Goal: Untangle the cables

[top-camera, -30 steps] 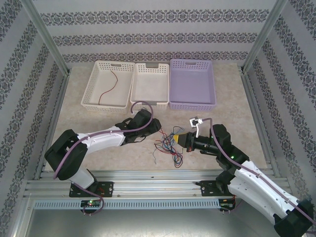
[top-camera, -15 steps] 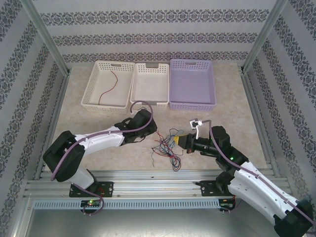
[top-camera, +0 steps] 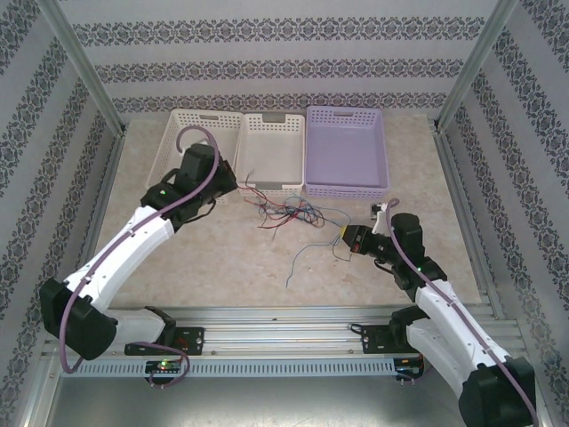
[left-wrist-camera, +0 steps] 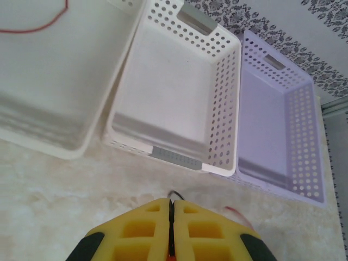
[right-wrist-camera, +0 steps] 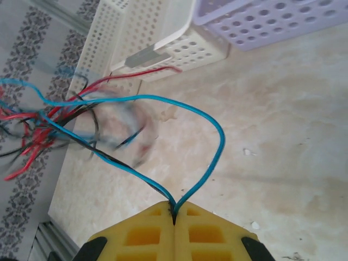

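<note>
Top external — three baskets (top-camera: 347,189), one tangle of cables (top-camera: 284,213) — left end effector (top-camera: 236,187), right end effector (top-camera: 348,240) both pinching it.

The top camera looks down from above and behind my bases over the table (top-camera: 222,276); my left wrist camera peers close past its pads (left-wrist-camera: 141,234) at three baskets (left-wrist-camera: 223,109); my right, low, follows the cables (right-wrist-camera: 220,136) to the same white basket (right-wrist-camera: 185,46).

1. The cables (top-camera: 286,213) in front of the middle basket: red, black and blue strands
2. Two cream baskets left of the lilac basket, the nearer one (top-camera: 274,116) with grey handles, the farther one (top-camera: 206,116) plain
3. Counter (top-camera: 222,267): beige, marbled
4. Walls (top-camera: 284,53): white with dark floral bands
5. Left jaws and right jaws: yellow
</note>
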`<state>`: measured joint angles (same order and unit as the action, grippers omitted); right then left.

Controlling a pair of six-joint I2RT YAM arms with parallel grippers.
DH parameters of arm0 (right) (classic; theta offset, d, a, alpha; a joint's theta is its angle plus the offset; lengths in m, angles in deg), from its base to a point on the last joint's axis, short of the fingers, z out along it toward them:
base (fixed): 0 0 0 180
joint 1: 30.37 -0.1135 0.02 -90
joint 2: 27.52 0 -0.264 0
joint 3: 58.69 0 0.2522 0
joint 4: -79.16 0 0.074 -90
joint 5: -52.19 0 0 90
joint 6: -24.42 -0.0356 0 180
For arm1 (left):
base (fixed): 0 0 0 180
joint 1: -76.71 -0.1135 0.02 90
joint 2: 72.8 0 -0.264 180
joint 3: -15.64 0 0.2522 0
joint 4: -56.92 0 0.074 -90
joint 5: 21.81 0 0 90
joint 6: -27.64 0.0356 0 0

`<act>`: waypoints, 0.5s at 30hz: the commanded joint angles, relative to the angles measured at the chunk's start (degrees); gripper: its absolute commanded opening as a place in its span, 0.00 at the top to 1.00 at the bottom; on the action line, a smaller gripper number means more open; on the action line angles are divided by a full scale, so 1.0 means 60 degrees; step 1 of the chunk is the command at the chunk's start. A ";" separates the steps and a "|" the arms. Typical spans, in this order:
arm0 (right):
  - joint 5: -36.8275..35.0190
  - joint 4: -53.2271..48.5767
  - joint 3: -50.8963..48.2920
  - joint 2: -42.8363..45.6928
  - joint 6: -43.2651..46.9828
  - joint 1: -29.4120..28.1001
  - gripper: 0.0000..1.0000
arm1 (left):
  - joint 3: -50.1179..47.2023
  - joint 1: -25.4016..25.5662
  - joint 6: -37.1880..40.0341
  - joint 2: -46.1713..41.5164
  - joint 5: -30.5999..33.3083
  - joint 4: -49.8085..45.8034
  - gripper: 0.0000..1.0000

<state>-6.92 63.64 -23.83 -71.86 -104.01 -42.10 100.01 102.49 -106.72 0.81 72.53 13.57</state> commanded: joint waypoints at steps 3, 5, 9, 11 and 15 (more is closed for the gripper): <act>-0.0198 -0.0250 -0.0382 -0.0211 -0.0155 0.0726 1.00 | 0.1695 -0.0596 0.1492 -0.0078 0.0177 -0.2115 1.00; -0.0384 -0.0331 -0.0580 -0.0138 -0.0324 0.0998 1.00 | 0.2460 -0.0748 0.1791 0.0003 0.0249 -0.2598 1.00; -0.0778 -0.0641 -0.0793 0.0183 -0.0371 0.1334 1.00 | 0.3981 -0.1176 0.2346 0.0262 0.0357 -0.3467 1.00; -0.0901 -0.0849 -0.0804 0.0316 -0.0320 0.1394 1.00 | 0.4658 -0.1431 0.2540 0.0399 0.0288 -0.3815 1.00; -0.1140 -0.1221 -0.0844 0.0524 -0.0274 0.1482 1.00 | 0.5728 -0.1870 0.2738 0.0605 0.0038 -0.4297 1.00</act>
<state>-9.06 60.71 -27.59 -69.54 -105.72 -34.25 130.05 93.53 -94.02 4.06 70.96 -7.54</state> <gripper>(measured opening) 0.042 0.049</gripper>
